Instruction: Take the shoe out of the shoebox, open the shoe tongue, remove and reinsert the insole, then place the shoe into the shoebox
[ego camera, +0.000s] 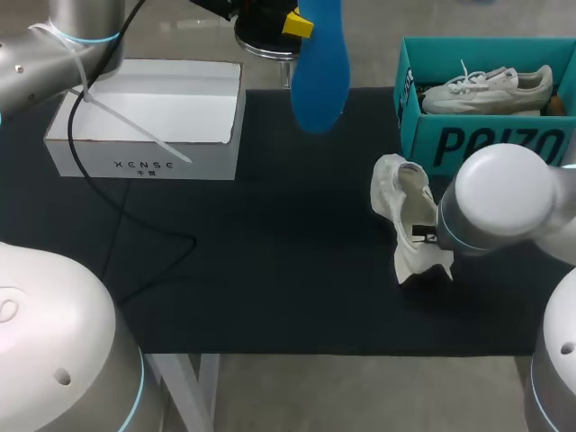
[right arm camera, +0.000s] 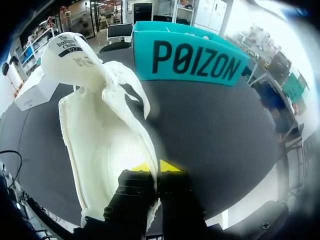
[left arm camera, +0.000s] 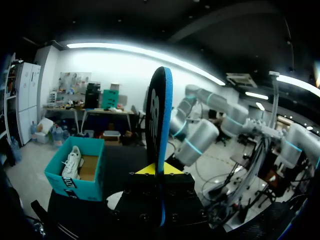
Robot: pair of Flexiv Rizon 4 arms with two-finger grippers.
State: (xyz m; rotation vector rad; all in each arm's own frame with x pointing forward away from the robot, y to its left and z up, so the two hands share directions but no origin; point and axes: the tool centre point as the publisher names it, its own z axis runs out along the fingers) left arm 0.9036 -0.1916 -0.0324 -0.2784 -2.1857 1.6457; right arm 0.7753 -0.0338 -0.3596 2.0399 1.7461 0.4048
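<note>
Okay, left gripper [left arm camera: 159, 169] is clamped narrow on the blue insole [ego camera: 320, 67], with both yellow tips pressing it from either side near one end. The insole is held in the air above the far edge of the black mat [ego camera: 270, 270]. In the left wrist view it stands upright and edge-on, touching nothing but the fingers. The left arm [ego camera: 54, 45] comes in over the far left corner.

Right gripper [right arm camera: 158, 167] is closed narrow on the white shoe [ego camera: 409, 220]. Its fingers pinch the shoe's side wall at the opening, one inside and one outside. In the head view this gripper is hidden behind the right arm's wrist [ego camera: 499, 198].

The shoe is over the right part of the mat, near the teal shoebox [ego camera: 490, 144] but outside it and not touching it. Cannot tell whether the sole rests on the mat or is lifted. The opening faces the right wrist camera and the pale inside shows. The tongue [right arm camera: 70, 55] is pulled out and away from the opening, label side showing.

The teal shoebox is open at the far right, and a second white sneaker [ego camera: 486, 88] lies lengthwise inside it. A white shoebox [ego camera: 148, 130], also open, sits at the far left, well apart from the shoe. A black cable [ego camera: 135, 229] trails from the left arm across the left part of the mat.
</note>
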